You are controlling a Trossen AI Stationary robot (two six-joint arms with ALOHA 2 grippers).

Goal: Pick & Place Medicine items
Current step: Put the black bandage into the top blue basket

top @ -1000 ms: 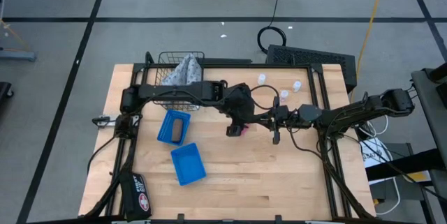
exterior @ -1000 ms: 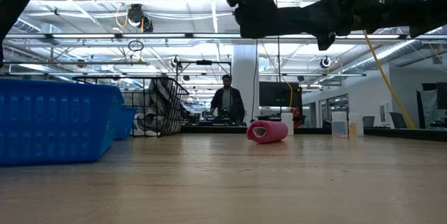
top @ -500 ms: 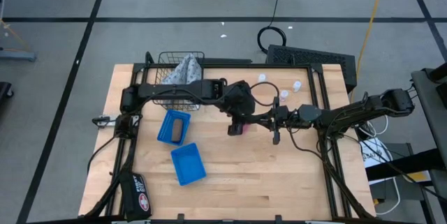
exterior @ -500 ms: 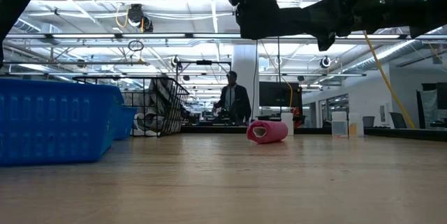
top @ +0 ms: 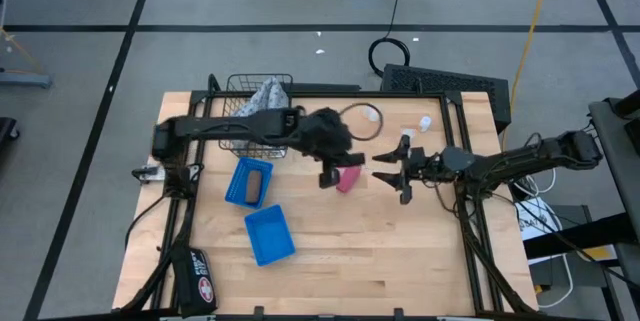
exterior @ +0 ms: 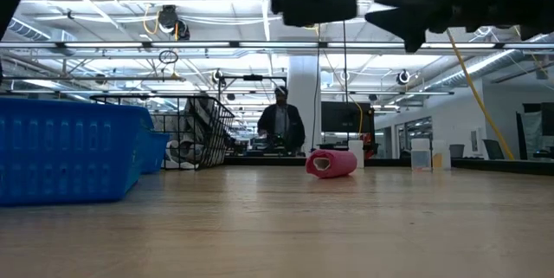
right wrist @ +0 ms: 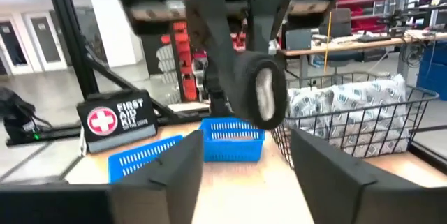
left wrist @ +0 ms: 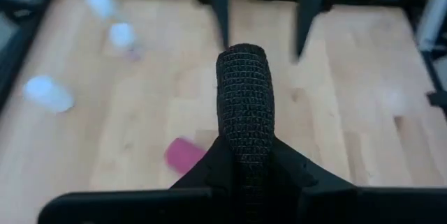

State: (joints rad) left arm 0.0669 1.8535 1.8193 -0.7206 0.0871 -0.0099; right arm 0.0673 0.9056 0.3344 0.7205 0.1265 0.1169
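Above the pink tube, I see my left gripper jaws clenched on a black bandage roll; right gripper jaws released, empty.

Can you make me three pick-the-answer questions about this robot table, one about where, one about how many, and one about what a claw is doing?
1. Where is the pink tube?
A. In the wire basket
B. Lying on the bare table
C. Inside a blue tray

2. How many blue trays are on the table?
A. One
B. Four
C. Two

3. What is the left claw doing?
A. Gripping the black bandage roll
B. Gripping the pink tube
C. Hanging open and empty

Answers:
1. B: the pink tube lies on its side on the wood, with nothing holding it.
2. C: one blue tray sits near another blue tray.
3. A: the left claw is shut on the black bandage roll, while the right claw is open.
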